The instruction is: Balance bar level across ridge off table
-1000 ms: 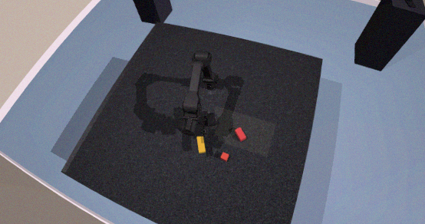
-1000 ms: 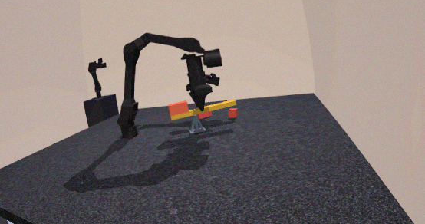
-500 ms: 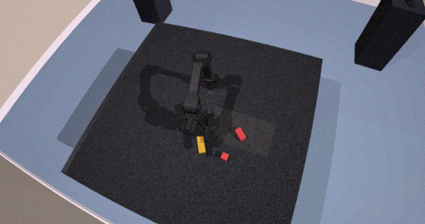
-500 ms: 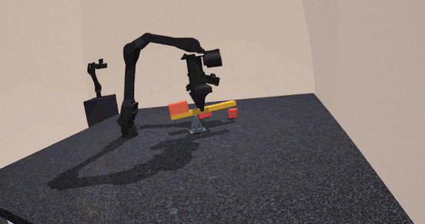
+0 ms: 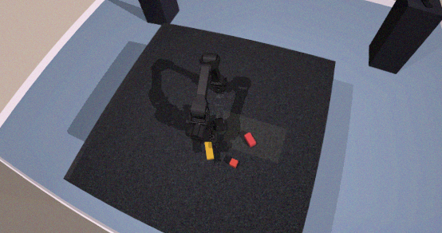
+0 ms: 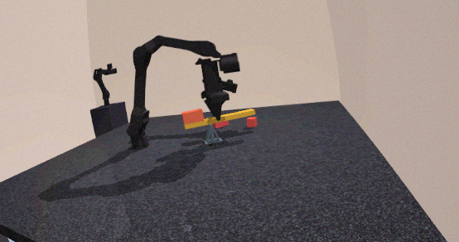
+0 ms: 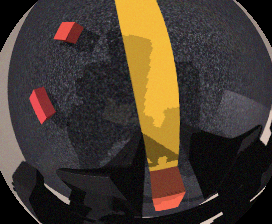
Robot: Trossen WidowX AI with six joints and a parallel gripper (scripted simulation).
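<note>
Dark mat (image 6: 290, 182), bar (image 6: 236, 116) clamped between jaws

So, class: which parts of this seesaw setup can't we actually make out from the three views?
- Top: the arm covers the ridge and most of the yellow bar.
- Exterior: here we can see that the bar rests on the grey ridge.
- Wrist: the bar hides the ridge; the jaws' contact lies in shadow.

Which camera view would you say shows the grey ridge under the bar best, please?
The exterior view: the ridge stands in plain side profile under the yellow bar, which the pincer grips. In the top and wrist views the arm and bar hide it.
</note>
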